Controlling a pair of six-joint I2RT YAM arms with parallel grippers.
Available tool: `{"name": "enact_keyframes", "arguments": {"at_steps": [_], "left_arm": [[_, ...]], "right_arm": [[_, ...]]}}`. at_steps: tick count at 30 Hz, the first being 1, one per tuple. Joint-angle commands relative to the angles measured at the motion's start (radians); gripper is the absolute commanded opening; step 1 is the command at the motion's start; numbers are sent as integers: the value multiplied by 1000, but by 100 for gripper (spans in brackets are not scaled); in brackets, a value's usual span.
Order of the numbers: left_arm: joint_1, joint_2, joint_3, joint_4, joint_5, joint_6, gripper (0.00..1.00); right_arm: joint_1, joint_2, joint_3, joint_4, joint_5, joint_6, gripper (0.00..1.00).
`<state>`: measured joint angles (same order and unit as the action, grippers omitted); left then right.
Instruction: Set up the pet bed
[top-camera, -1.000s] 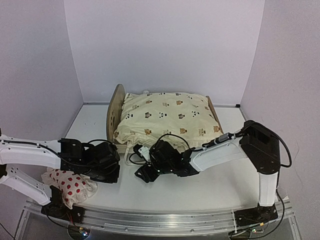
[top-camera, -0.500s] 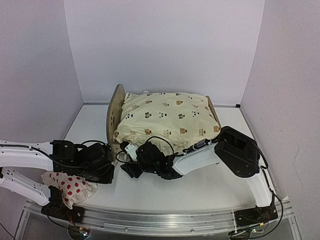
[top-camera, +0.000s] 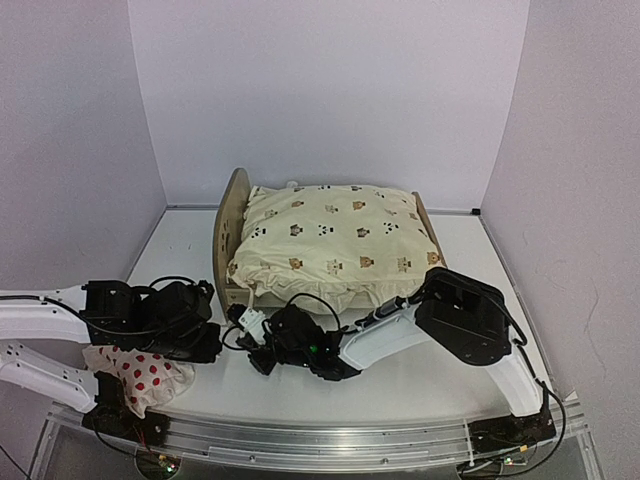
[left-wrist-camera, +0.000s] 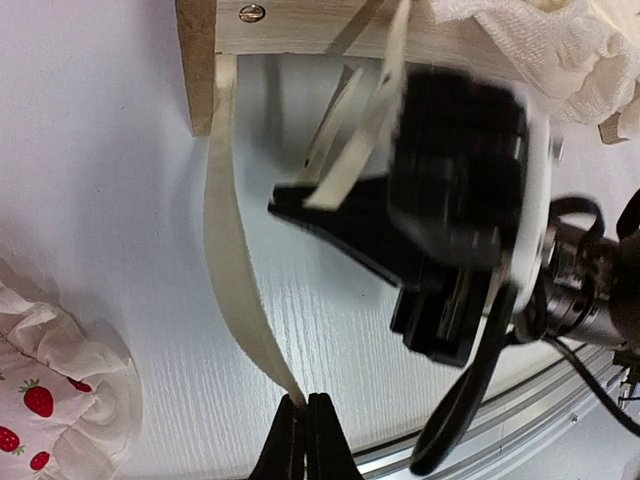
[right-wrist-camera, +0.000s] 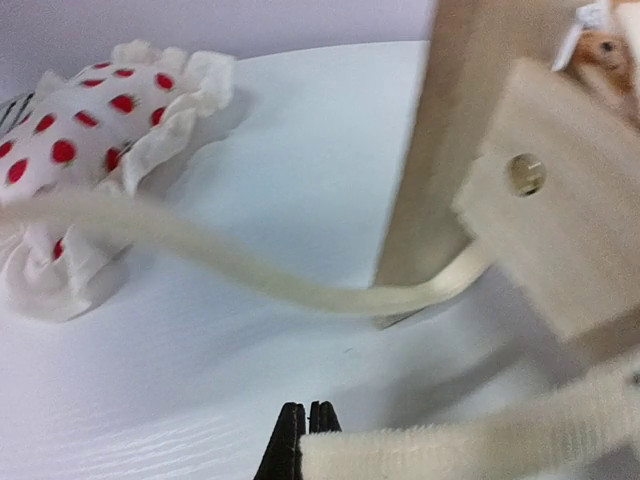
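The pet bed (top-camera: 232, 215) stands mid-table with a cream animal-print cushion (top-camera: 335, 235) lying on it. At the bed's near left corner my right gripper is low over the table and my left is held higher. My left gripper (left-wrist-camera: 305, 402) is shut on the end of a cream tie (left-wrist-camera: 228, 250) that runs up to the wooden frame (left-wrist-camera: 300, 25). My right gripper (right-wrist-camera: 308, 412) is shut, and a second cream tie (right-wrist-camera: 480, 440) ends right at its jaws, beside the bed's leg (right-wrist-camera: 455, 150). In the top view, the left gripper (top-camera: 205, 338) and right gripper (top-camera: 255, 352) sit close together.
A small white pillow with red spots (top-camera: 140, 375) lies at the near left by the left arm's base, also the pillow (right-wrist-camera: 90, 110) ahead of the right gripper. The right arm (top-camera: 460, 320) stretches across the front of the bed. Walls enclose the table.
My right gripper slid left along the bed's front to the near left corner and closed its jaws. The left gripper drew back leftward, still holding its tie.
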<state>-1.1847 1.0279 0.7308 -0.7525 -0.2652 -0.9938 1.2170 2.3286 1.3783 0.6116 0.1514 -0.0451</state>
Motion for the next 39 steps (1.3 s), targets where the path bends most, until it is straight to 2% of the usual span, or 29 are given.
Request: {"name": "enact_keyframes", "arguments": {"at_steps": [1, 5, 9, 17, 22, 30, 36, 39], "left_arm": [[-1, -29, 8, -21, -44, 14, 0], [-1, -50, 12, -31, -51, 12, 0], [-1, -75, 19, -43, -55, 11, 0], [-1, -100, 27, -51, -45, 3, 0], [-1, -108, 51, -66, -54, 4, 0], [0, -101, 87, -62, -67, 22, 0], [-1, -43, 104, -37, -45, 40, 0], [-2, -18, 82, 5, -16, 52, 0]], "right_arm": [[58, -89, -66, 62, -213, 12, 0], [74, -111, -77, 107, -284, 101, 0], [76, -77, -10, 143, -331, 162, 0], [75, 45, 172, 208, -191, 197, 0], [76, 69, 255, 299, -254, 259, 0], [75, 24, 46, 614, -153, 240, 0], [75, -8, -140, 631, -96, 267, 0], [76, -13, -221, 641, -50, 286, 3]]}}
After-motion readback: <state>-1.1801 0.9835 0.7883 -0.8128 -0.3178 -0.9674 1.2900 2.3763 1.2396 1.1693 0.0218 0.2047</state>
